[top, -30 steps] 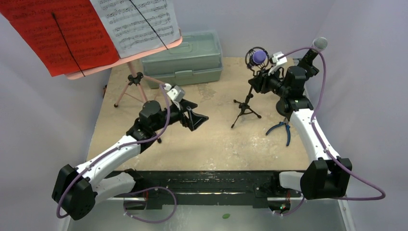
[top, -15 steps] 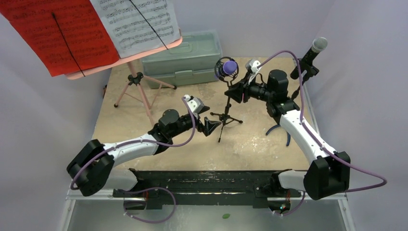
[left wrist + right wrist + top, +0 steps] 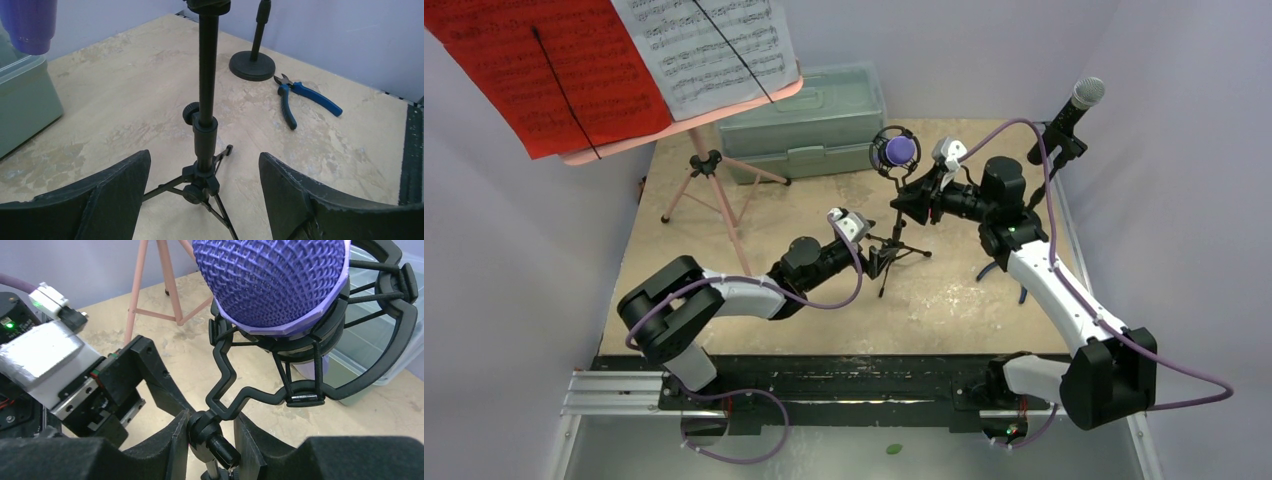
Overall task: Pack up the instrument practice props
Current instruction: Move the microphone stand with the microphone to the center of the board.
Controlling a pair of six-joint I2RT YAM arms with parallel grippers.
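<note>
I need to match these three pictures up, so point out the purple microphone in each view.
Top camera: purple microphone in the centre, towards the back, atop the black stand.
Left wrist: top left corner, only its lower end showing.
Right wrist: fills the top centre, above the right gripper clamping the stand.
Shared landmark: the grey-green case, seen in all three.

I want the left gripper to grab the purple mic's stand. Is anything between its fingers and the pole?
Nothing visible. The left gripper is open, the pole centred just ahead of its gap; the pliers lie farther back, to one side.
</note>
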